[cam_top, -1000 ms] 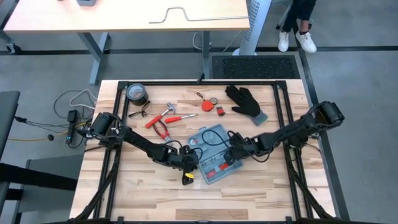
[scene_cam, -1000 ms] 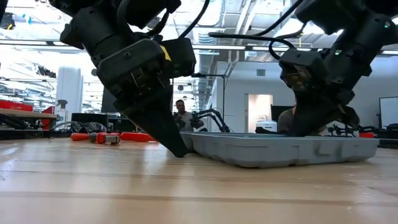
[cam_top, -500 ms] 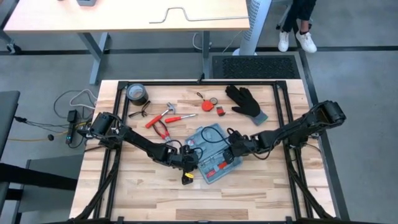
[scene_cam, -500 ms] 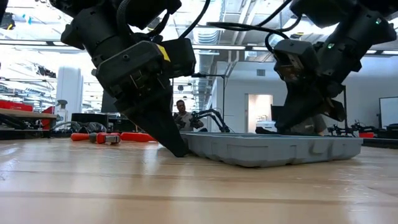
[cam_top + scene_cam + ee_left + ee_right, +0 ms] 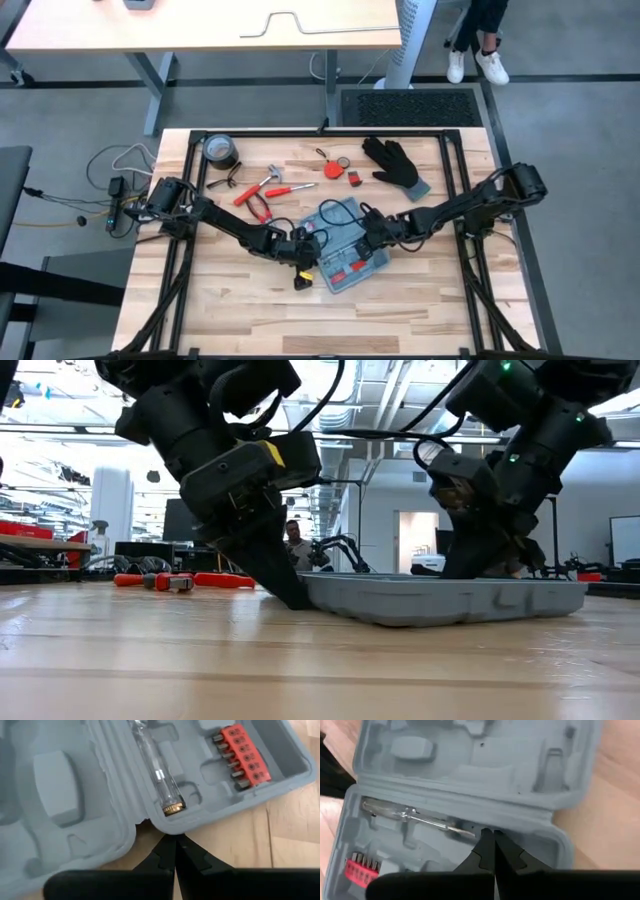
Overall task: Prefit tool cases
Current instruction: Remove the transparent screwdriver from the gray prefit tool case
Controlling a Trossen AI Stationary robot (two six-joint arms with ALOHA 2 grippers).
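The tool case lies open on the table's middle, both blue-grey halves flat, moulded recesses up. One half holds a clear-handled screwdriver and a red bit holder. My left gripper stands shut at the case's left edge, its tips at the notch between the halves. Coming from the right, my right gripper is shut over the case's middle, its tips by the screwdriver's blade end. My left gripper touches the case's outer rim at the notch between the two halves with its shut fingertips. The fingers slant down from the table's left. The case rests flat on the table. My right gripper sets its shut fingertips on the ridge between the two halves, beside the screwdriver's blade. The fingers slant down from the table's right. Whether they press or only touch cannot be told.
Behind the case lie red-handled pliers, a hammer, a dark tape roll, small red items and a black glove. Bare wood shows along the near edge.
My right gripper has slid toward the table's left over the open case, staying shut. The case's right end has shifted slightly with it. My left gripper stays shut at the case's left rim.
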